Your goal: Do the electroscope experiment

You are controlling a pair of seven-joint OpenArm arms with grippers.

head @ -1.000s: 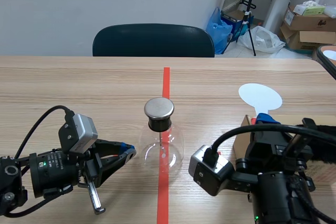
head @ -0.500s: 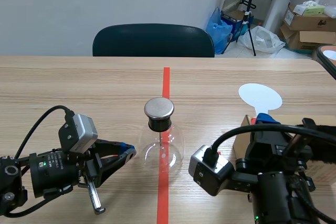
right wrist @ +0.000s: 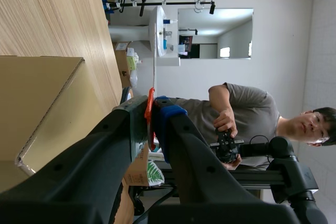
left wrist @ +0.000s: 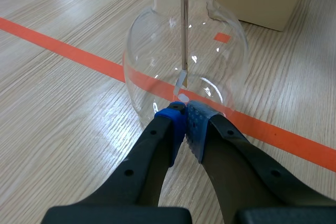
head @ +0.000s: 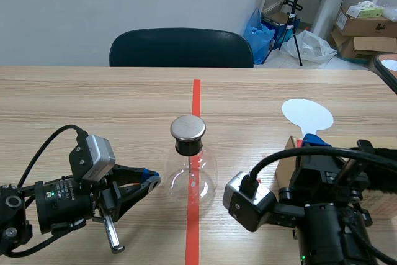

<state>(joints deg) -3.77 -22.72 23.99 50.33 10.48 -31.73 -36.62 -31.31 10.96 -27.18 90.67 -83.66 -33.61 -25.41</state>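
Nothing has shifted on the bench over the past second; both arms sit exactly where they were.

Nearest the camera, the left pincer lies low on the wood with its blue pads drawn together and nothing between them, the tips just short of the wall of the glass flask. The right pincer is clamped on a thin orange-red strip, seen edge-on between its fingers, with a cardboard box close beside it.

The flask stands upright at the middle of the bench, on the orange-red tape line. It is round-bellied and clear, closed with a black stopper under a flat metal cap, and a slim metal rod hangs down inside from the stopper.

Farther back on the right-hand side, a white disc is held up above the wood, on the end of the right pincer's strip. A dark chair is pushed up to the far edge of the bench.

In the right wrist view, a person in a grey T-shirt appears in the background, hands on a small black device.
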